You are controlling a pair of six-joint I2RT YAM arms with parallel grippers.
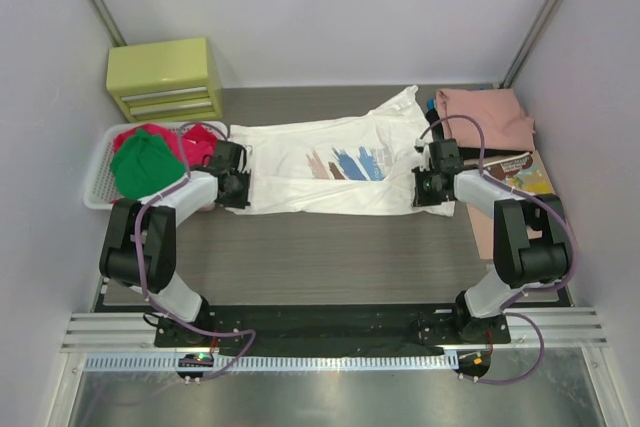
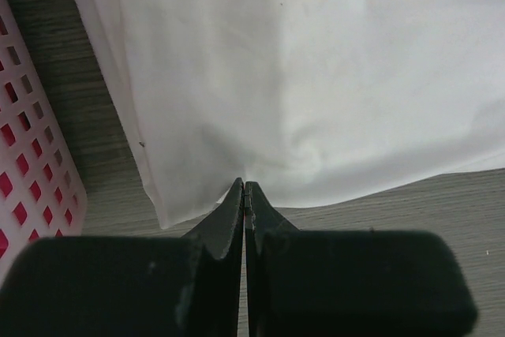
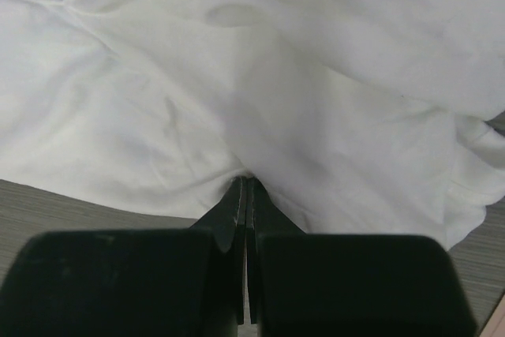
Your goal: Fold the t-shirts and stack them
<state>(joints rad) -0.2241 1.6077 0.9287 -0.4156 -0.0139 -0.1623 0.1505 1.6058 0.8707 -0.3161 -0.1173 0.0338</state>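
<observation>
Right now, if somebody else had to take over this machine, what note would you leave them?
Left end effector: shut on the near edge of the white t-shirt, at the basket end.
Right end effector: shut on the same edge, at the other end.
The white t-shirt lies spread across the table, its fold not finished.
Done: the salmon-pink t-shirt looks folded, far right.
The red t-shirt and green t-shirt sit bunched in the basket.
To do: finish this fold, stack it, then fold the basket's shirts.
</observation>
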